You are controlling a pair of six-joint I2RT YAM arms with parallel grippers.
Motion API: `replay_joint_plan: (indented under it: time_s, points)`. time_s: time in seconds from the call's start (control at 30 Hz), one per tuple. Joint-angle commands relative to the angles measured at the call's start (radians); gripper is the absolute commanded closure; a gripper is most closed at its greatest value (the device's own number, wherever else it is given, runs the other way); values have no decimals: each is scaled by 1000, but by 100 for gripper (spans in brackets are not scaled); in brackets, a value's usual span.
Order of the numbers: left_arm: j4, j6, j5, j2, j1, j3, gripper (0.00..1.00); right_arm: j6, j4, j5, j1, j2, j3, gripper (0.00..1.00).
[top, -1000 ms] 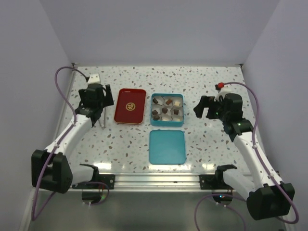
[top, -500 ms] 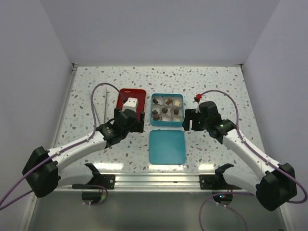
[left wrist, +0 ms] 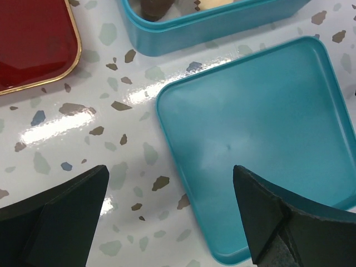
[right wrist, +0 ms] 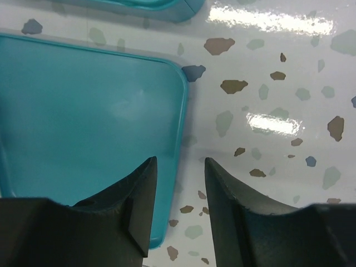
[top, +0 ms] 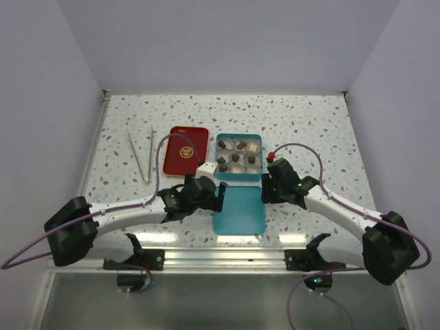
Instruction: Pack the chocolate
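The chocolate (top: 235,157) is several small brown and cream pieces sitting in paper cups inside the teal tin (top: 238,177). One dark piece (left wrist: 158,6) shows at the top of the left wrist view. The tin's flat teal lid (top: 238,210) lies on the table just in front of it. My left gripper (top: 218,196) is wide open and straddles the lid's (left wrist: 256,128) left edge. My right gripper (top: 265,190) straddles the lid's (right wrist: 83,111) right edge. Its jaws are narrowed but still apart, with one finger (right wrist: 133,206) over the lid and the other over the table.
A red tray (top: 185,151) with a gold emblem lies left of the tin. Metal tongs (top: 141,155) lie further left. White speckled table (top: 309,124) surrounds everything, with walls on three sides.
Both arms swung in from the far sides and came down to the lid's left and right edges. The right jaws have narrowed; the left stayed wide.
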Motion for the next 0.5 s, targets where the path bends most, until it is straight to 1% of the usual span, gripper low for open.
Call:
replay_joint_plan:
  time_s: [0.0, 0.03, 0.3, 0.47]
  points:
    - [96, -45, 22, 9, -10, -19, 0, 50, 31, 28, 11, 22, -21, 58]
    - [98, -49, 25, 10, -10, -22, 0, 53, 39, 18, 13, 28, -25, 61]
    - [69, -46, 0, -11, -11, -24, 0, 71, 137, -19, 31, 85, -58, 64]
    - [40, -49, -15, -22, -11, -27, 0, 70, 143, 4, 34, 140, -38, 67]
